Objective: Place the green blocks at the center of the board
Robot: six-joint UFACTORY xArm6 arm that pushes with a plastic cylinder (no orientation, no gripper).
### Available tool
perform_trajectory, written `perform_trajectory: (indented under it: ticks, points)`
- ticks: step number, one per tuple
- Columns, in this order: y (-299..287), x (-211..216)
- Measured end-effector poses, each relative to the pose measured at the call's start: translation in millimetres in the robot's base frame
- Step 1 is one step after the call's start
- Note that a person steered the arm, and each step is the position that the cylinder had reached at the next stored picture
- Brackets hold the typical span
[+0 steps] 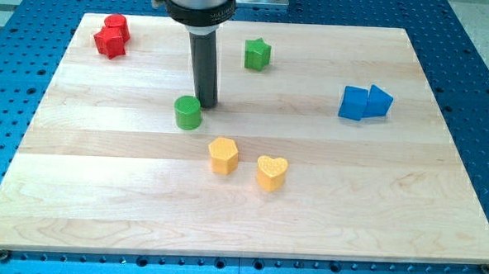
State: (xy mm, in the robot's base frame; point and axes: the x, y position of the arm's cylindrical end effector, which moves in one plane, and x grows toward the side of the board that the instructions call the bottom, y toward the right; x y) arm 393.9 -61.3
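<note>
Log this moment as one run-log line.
my tip beside green cylinder, its upper right | green star apart, toward view's top | neither green block centered

Counter (pixel 390 209) was seen as pale wood w/ smooth, satin finish. Green cylinder (pixel 188 113) & green star block (pixel 257 54) looked matt plastic, finely ribbed. Rod (pixel 205 65) appeared dark, matt; collar above glossy.

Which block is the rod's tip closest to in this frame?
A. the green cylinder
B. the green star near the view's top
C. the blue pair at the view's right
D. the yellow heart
A: my tip sits just to the upper right of the green cylinder, nearly touching; every other block lies well away.
</note>
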Motion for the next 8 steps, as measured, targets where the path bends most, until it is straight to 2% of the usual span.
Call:
perform_trajectory:
  ticks: [2,4,5,6,7,8]
  points:
    - [-80.1,-13.1]
    - [-92.7,-17.6]
    - [-93.2,25.2]
    - [-61.7,49.3]
    - [-23.9,48.6]
    - [-28.1,31.0]
